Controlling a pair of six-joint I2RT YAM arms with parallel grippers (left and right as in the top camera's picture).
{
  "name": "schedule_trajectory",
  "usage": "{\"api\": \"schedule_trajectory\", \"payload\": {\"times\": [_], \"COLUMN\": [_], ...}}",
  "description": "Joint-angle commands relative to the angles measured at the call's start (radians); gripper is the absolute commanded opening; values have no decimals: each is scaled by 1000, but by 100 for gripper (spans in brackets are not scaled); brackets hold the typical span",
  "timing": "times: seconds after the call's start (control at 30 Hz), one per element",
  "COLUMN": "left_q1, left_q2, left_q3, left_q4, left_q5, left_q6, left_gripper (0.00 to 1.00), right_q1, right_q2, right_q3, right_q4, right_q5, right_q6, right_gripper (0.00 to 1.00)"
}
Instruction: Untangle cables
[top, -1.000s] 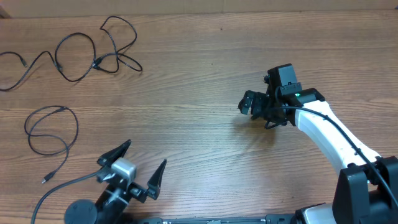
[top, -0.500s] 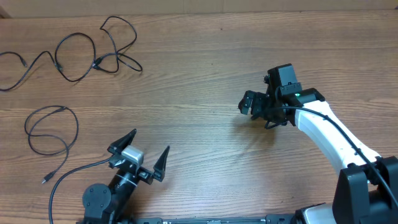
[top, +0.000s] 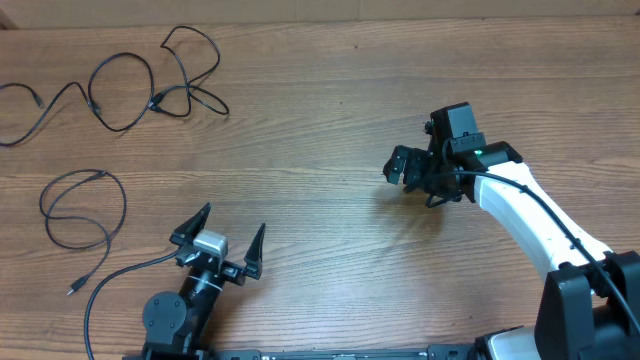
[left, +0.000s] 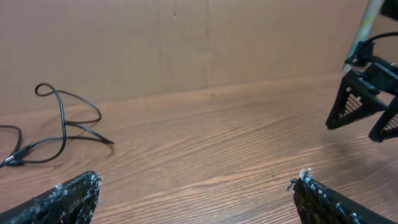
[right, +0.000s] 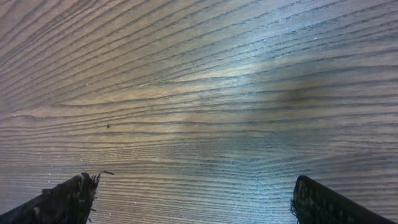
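Overhead, we see the wooden table (top: 330, 110). The white right arm (top: 520, 215) holds the right gripper (top: 405, 172) at three o'clock, its jaws spread wide over bare wood. The left gripper (top: 232, 222), at eight o'clock, likewise gapes, holding nothing. The cables (top: 130, 85) lie tangled at ten o'clock, with a separate loop (top: 80, 210) at nine, both well apart from either gripper.

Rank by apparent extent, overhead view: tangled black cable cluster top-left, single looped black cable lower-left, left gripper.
1. tangled black cable cluster
2. single looped black cable
3. left gripper, though nearer the camera
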Motion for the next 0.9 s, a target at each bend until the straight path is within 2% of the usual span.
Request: {"api": "schedule_trajectory", "payload": {"times": [0.0, 0.87], "left_q1": [-6, 3], "left_q2": [-12, -12], "left_q3": [-14, -14], "left_q4": [10, -7], "left_q5": [-40, -45], "left_q6": [16, 64], "left_gripper": [100, 99], "right_q1": [-2, -2], "right_q2": [-21, -21], "right_q3": [20, 20], "right_q4": [3, 3], "right_q5": [1, 1], "right_q6": [1, 1], "right_gripper": [100, 100]}}
